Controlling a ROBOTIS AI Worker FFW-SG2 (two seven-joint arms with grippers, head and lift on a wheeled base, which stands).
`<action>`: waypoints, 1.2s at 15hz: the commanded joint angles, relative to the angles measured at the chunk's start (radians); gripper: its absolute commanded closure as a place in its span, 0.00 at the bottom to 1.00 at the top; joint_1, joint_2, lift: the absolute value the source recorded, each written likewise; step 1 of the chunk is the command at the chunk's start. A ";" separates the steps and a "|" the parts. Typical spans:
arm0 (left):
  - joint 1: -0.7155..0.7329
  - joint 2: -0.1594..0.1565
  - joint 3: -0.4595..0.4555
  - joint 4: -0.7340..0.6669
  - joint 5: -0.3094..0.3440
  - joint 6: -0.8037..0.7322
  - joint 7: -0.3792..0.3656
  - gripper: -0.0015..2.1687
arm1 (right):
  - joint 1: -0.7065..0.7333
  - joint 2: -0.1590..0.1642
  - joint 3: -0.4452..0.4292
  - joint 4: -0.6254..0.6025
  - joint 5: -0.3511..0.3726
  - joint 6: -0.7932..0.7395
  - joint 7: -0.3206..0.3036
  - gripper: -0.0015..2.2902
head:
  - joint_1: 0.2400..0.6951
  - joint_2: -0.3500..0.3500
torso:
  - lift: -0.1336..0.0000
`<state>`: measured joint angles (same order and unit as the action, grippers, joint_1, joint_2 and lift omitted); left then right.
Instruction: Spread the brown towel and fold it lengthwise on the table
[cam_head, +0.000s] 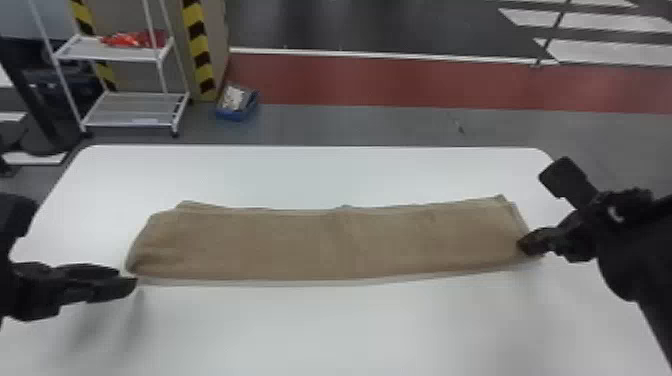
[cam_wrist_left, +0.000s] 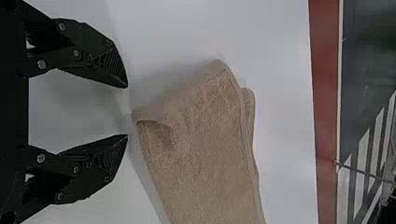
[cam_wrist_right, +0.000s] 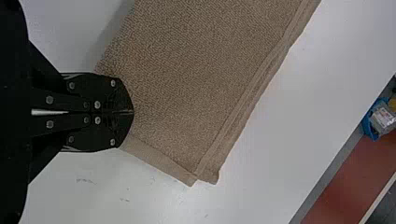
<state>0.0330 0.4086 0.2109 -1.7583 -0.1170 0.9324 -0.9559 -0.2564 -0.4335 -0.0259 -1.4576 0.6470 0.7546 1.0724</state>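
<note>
Left gripper (cam_head: 129, 281) is held low, reached in from the left, fingers parted just beside the brown towel's (cam_head: 330, 242) near left corner. By the right gripper (cam_head: 525, 245), angled in from the right, the towel's near right corner is clenched. Left to right across the table (cam_head: 320, 330), the folded towel's long axis is laid.

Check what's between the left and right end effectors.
The brown towel, folded into a long strip on the white table, takes up most of the stretch between the left end effector and the right one; head view shows it.
</note>
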 joint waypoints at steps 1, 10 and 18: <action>-0.005 -0.001 -0.005 0.007 -0.003 -0.003 0.020 0.28 | -0.010 0.001 0.004 0.011 0.000 -0.007 0.000 0.65 | 1.00 0.39 | 0.07; -0.008 -0.007 0.007 -0.010 0.057 0.021 0.012 0.28 | -0.044 0.015 0.021 0.049 0.017 -0.022 -0.003 0.65 | 1.00 0.40 | 0.07; -0.019 0.012 0.004 -0.007 0.039 0.018 -0.012 0.74 | -0.050 0.016 0.018 0.051 0.017 -0.025 -0.003 0.65 | 1.00 0.39 | 0.07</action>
<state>0.0146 0.4095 0.2088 -1.7618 -0.0775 0.9504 -0.9570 -0.3036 -0.4172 -0.0067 -1.4080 0.6643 0.7296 1.0692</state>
